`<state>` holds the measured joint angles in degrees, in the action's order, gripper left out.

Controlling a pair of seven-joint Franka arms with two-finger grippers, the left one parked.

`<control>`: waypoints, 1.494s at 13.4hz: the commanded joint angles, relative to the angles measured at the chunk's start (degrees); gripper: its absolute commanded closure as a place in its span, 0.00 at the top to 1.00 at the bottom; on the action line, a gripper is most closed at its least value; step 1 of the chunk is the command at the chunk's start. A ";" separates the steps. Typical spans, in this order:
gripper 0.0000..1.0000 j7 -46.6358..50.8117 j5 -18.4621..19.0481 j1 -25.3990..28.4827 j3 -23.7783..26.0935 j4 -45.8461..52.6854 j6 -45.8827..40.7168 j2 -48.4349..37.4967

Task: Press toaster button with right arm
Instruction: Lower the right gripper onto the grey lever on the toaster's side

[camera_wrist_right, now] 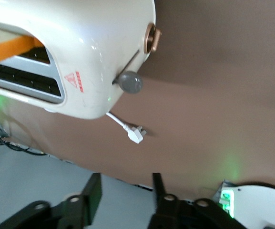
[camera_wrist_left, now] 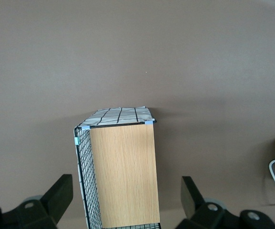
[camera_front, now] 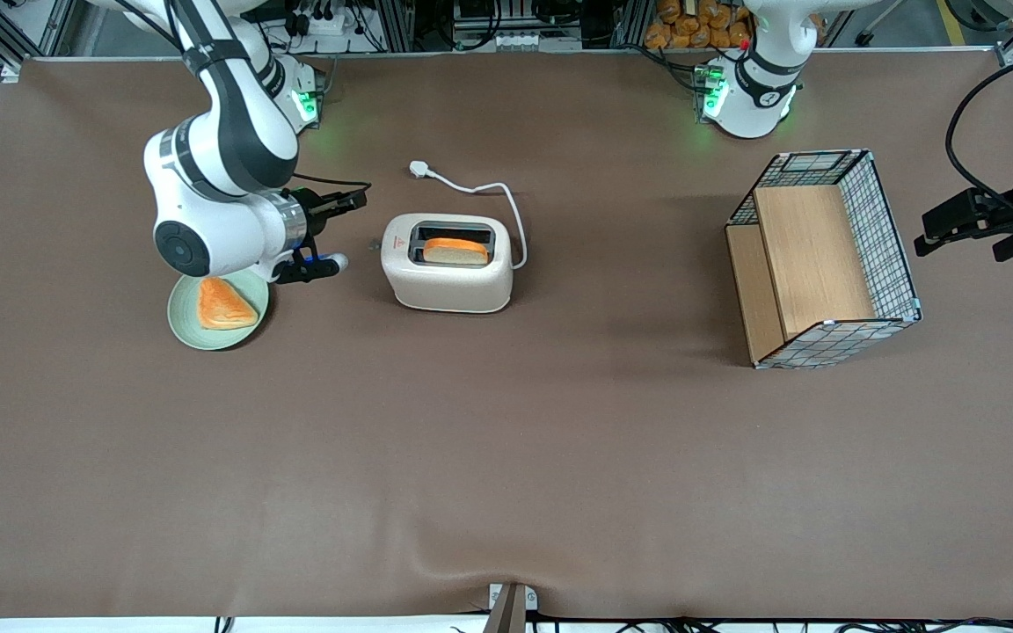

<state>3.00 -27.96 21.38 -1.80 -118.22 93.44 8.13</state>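
Toaster (camera_front: 448,274) sits mid-table, its button (camera_wrist_right: 130,82) at its nine o'clock end facing the gripper (camera_front: 338,233), which hangs near that end, parted and empty, lined up to press.

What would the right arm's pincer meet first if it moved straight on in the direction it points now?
Probably the toaster, at the end bearing the toaster button. The open pincer points at it; bare table lies between. Exact height unclear.
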 commanded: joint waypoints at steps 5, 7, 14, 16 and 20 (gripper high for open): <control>0.00 0.42 -1.31 2.62 -0.49 -2.19 7.10 -1.71; 0.00 0.42 -1.31 3.40 -0.49 -2.28 9.03 -1.27; 0.00 0.42 -2.70 4.64 -0.40 -5.35 17.38 -1.10; 0.00 -0.36 -4.81 4.64 -0.40 -7.37 19.75 -1.10; 0.00 -0.72 -6.05 4.47 -0.40 -8.17 21.26 -0.39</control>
<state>2.98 -32.38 25.38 -1.92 -124.92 113.24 8.16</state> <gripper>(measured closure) 0.991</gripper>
